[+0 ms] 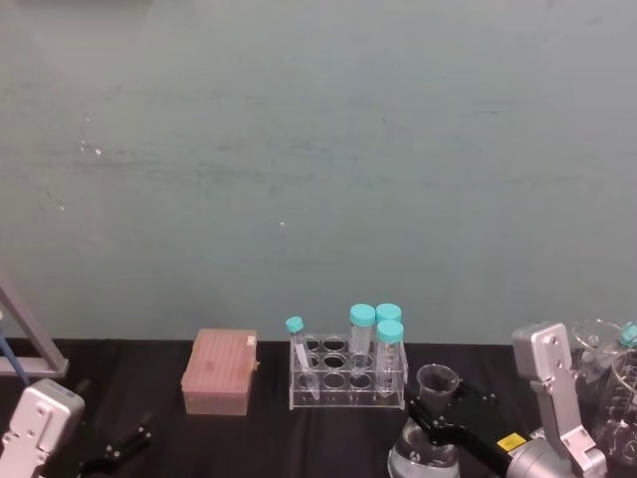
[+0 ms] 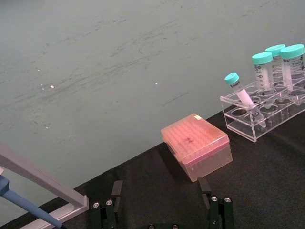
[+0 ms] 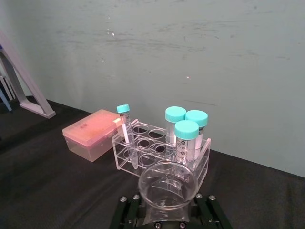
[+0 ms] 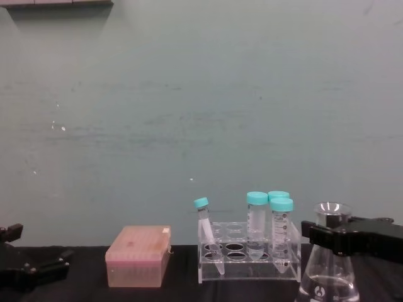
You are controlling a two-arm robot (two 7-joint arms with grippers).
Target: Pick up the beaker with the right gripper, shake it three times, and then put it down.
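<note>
I have the right tool (image 4: 330, 236) clenched on the neck of the beaker (image 4: 329, 282), just under its flared rim, at the near right of the dark surface (image 1: 149, 378). The beaker is upright, to the right of and nearer than the clear rack (image 4: 249, 267) holding teal-capped tubes (image 4: 257, 223). I cannot tell whether its base touches the surface. A pink box (image 4: 137, 257) sits left of the rack. My left tool (image 2: 159, 200) hangs released, fingers spread, at the near left.
</note>
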